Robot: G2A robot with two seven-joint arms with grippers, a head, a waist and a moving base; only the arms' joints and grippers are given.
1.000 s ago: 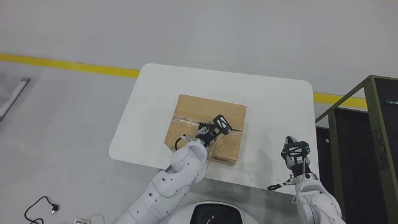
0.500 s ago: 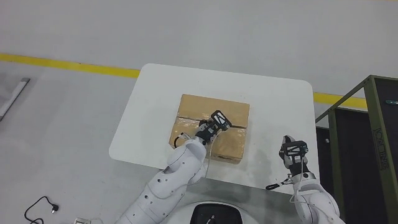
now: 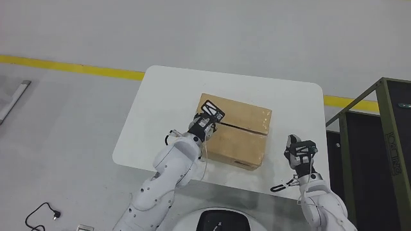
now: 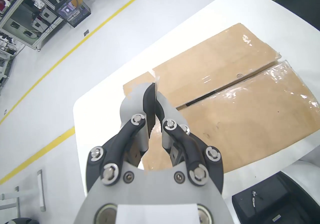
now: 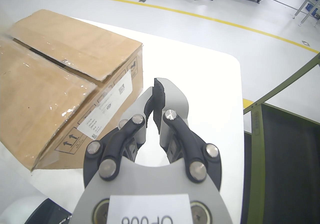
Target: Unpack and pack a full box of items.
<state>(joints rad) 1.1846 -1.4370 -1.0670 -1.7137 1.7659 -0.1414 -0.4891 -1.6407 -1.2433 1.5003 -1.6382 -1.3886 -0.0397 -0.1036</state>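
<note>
A brown cardboard box (image 3: 241,138) lies skewed on the white table (image 3: 282,96). Its two top flaps are down, with a dark gap along the seam and shiny clear tape on them. My left gripper (image 3: 211,111) is over the left end of that seam. In the left wrist view the gripper (image 4: 155,92) is shut, with a thin sliver of clear tape (image 4: 155,81) pinched at its tips above the box (image 4: 225,100). My right gripper (image 3: 300,149) hovers over bare table right of the box. It is shut on nothing (image 5: 157,95), beside the labelled end of the box (image 5: 50,65).
A green-framed dark cart (image 3: 385,141) stands just off the table's right edge, close to my right arm (image 5: 275,140). Bare table lies beyond the box and to its right. Yellow lines cross the floor around the table.
The box has turned clockwise and shifted right. My left gripper has moved from the middle of the seam to its left end. My right gripper has edged slightly left.
</note>
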